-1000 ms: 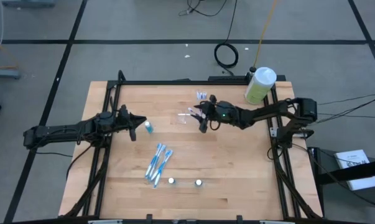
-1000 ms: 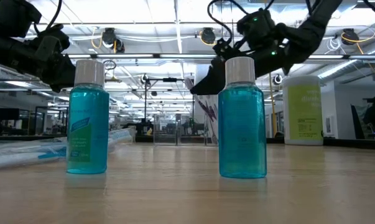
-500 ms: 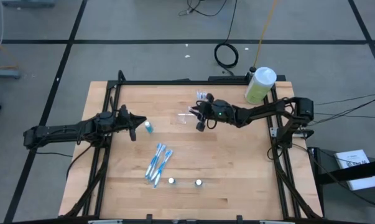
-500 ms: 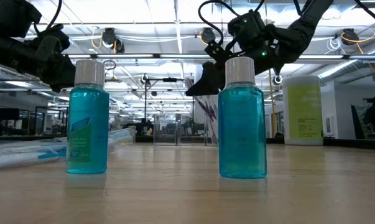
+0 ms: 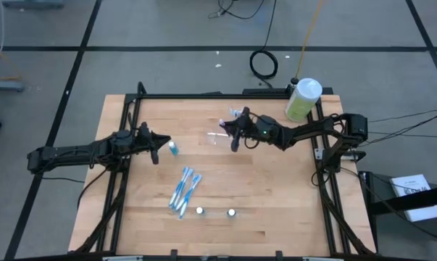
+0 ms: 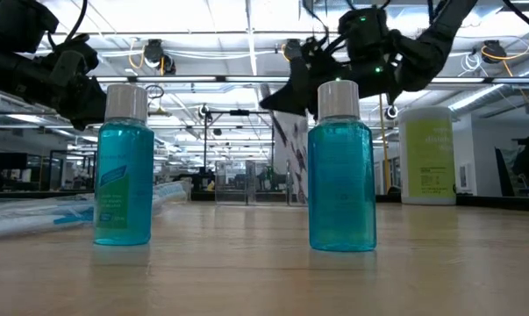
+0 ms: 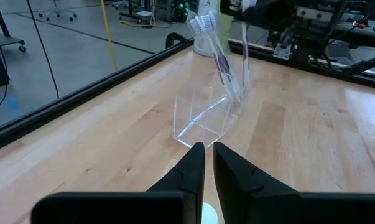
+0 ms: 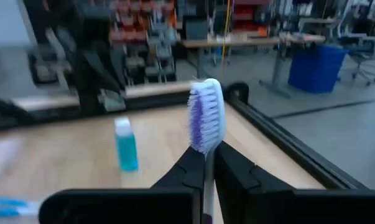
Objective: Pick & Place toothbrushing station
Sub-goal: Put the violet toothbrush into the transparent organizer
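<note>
- We see the right claw (image 5: 235, 133) over the far middle of the worktop (image 5: 276, 196), its fingers pinched on a purple-bristled toothbrush (image 8: 204, 123) that stands up between them.
- Just beside that claw sits the toothbrushing station (image 7: 209, 115), a clear tray on the wood, with more toothbrushes (image 7: 215, 50) leaning above it.
- The left claw (image 5: 157, 144) hovers at the left side, fingers nearly together and holding nothing, just beside a small blue bottle (image 5: 173, 148).
- Nearer the front lie packaged toothbrushes (image 5: 183, 191) and two blue bottles (image 6: 124, 175).
- A green bottle (image 5: 303, 99) stands at the far right corner.
</note>
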Available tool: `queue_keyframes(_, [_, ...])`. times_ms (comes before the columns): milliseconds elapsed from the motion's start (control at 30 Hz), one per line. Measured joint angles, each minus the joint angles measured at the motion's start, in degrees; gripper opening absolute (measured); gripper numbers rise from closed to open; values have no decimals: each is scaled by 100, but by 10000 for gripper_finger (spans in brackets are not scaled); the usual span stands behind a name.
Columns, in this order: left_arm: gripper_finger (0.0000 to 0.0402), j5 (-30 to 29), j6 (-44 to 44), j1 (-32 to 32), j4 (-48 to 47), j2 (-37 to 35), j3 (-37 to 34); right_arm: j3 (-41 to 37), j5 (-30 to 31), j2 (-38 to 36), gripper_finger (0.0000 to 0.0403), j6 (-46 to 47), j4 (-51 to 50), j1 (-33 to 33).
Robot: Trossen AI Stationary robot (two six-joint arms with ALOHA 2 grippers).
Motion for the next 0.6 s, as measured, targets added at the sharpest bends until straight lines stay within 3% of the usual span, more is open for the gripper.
queue_keyframes(200, [37,2,0,0,0,0,0,-652,423,69,9,261,1072,-135])
queue_keyframes(433, [37,2,0,-2,0,2,0,-1163,929,64,9,256,1731,-150])
queue_keyframes(600, [37,2,-1,0,2,2,0,-1262,950,65,9,257,1795,-152])
